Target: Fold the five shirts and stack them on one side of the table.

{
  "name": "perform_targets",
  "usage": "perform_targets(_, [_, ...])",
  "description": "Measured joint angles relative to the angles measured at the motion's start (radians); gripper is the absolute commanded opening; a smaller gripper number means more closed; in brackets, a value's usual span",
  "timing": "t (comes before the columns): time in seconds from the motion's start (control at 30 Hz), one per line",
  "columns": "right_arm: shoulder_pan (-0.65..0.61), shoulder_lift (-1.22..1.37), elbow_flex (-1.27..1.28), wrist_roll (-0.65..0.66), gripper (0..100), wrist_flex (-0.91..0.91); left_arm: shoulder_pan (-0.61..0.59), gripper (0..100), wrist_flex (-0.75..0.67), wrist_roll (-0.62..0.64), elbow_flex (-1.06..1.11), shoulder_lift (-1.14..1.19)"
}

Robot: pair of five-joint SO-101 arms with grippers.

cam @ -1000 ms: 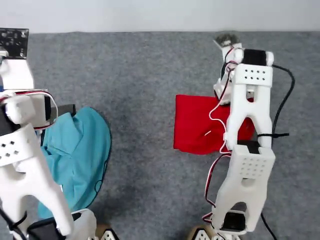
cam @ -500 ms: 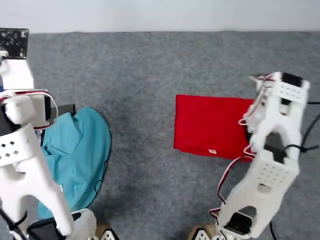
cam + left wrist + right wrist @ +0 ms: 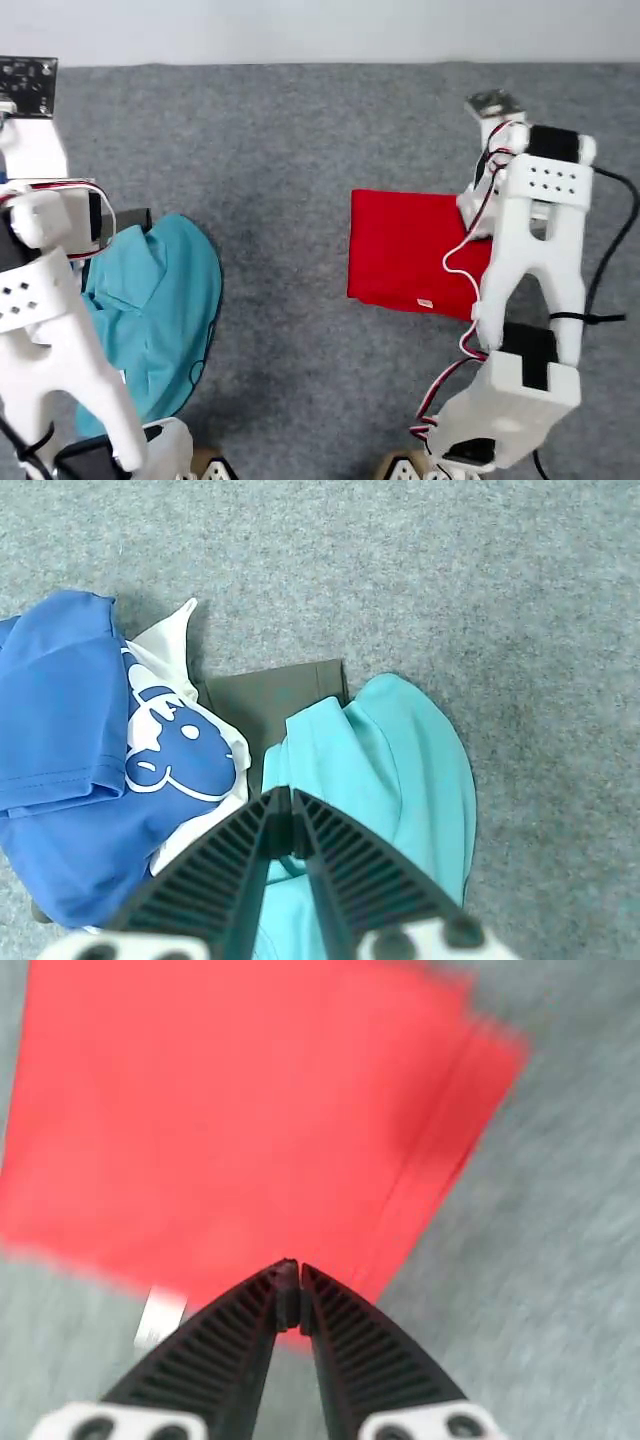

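Looking at a red shirt point(image 3: 410, 250) folded into a flat rectangle right of centre in the high view, on the grey table point(image 3: 280, 130). Hanging over its layered edge with the right gripper point(image 3: 288, 1300), fingers pressed together on nothing. Resting the left gripper point(image 3: 290, 825), likewise closed and empty, above a loose teal shirt point(image 3: 160, 300) at lower left, beside a heap of blue point(image 3: 60, 710), white point(image 3: 175, 655) and dark point(image 3: 280, 695) shirts. Judging the cloth light, limp and prone to sliding open when dragged. Favouring a pinch through all layers at a folded corner or hem, lifting low so as not to undo the folds.
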Motion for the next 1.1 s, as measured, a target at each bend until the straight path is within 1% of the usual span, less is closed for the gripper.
perform_targets(0.13, [0.026, 0.012, 0.0, -0.015, 1.5, -0.189, 0.0, 0, 0.0, 0.0, 0.0, 0.0])
perform_targets(0.33, [0.064, 0.184, 0.0, -0.021, 1.6, -0.339, 0.0, 0, 0.0, 0.0, 0.0, 0.0])
perform_targets(0.4, [0.071, 0.21, 0.002, -0.025, 1.7, -0.33, 0.0, 0, 0.0, 0.0, 0.0, 0.0])
perform_targets(0.47, [0.072, 0.21, -0.031, -0.041, 4.0, -0.27, 0.0, 0, 0.0, 0.0, 0.0, 0.0])
perform_targets(0.6, [0.069, 0.21, -0.163, -0.114, 17.9, -0.109, 0.0, 0, 0.0, 0.0, 0.0, 0.0])
perform_targets(0.67, [0.069, 0.21, -0.204, -0.132, 21.3, -0.08, 0.0, 0, 0.0, 0.0, 0.0, 0.0])
perform_targets(0.87, [0.071, 0.273, -0.218, -0.141, 18.2, -0.075, 0.0, 0, 0.0, 0.0, 0.0, 0.0])
perform_targets(1.1, [0.071, 0.373, -0.218, -0.144, 17.7, -0.12, 0.0, 0, 0.0, 0.0, 0.0, -0.003])
